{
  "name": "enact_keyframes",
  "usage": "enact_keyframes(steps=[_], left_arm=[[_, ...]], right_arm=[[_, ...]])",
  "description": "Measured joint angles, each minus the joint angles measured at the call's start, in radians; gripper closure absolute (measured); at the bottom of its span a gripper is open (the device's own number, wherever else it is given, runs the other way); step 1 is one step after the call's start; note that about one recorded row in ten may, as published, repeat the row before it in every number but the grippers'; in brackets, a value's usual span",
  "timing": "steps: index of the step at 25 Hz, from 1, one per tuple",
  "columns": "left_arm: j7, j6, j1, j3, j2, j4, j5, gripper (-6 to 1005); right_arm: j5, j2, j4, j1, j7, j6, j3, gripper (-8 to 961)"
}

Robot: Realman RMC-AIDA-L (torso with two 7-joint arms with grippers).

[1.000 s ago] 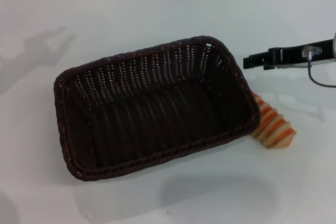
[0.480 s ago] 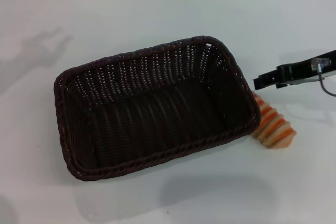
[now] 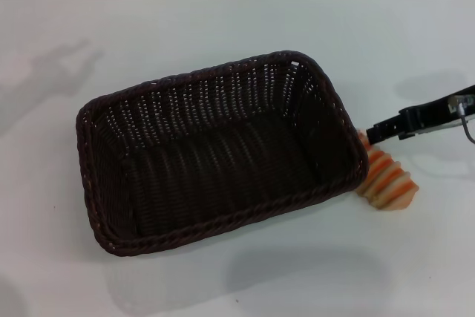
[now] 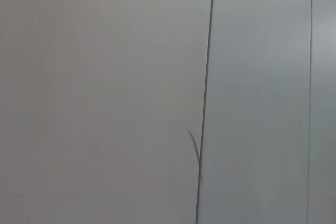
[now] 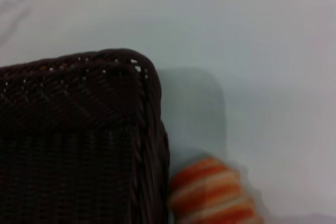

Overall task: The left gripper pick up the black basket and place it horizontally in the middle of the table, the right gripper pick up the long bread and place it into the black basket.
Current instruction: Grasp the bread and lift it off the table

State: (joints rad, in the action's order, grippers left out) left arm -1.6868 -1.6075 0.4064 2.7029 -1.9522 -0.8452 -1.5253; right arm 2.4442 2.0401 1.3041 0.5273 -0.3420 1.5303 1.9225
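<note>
Right tool point(image 3: 372, 134) just above long bread point(image 3: 387, 180), beside black basket point(image 3: 215, 150).

No legible text, label, brand, number or sign appears in any view. The black basket point(image 3: 215, 154), the long bread point(image 3: 387, 180) beside it and the white counter point(image 3: 223, 27) carry no readable markings.
</note>
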Motion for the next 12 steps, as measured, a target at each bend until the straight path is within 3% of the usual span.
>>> enact_keyframes(steps=[12], left_arm=[[-0.001,0.0,0.0,0.0,-0.001,0.0,0.009,639]], right_arm=[[0.007,0.001,-0.074,0.015,-0.029,0.02,-0.01,395]])
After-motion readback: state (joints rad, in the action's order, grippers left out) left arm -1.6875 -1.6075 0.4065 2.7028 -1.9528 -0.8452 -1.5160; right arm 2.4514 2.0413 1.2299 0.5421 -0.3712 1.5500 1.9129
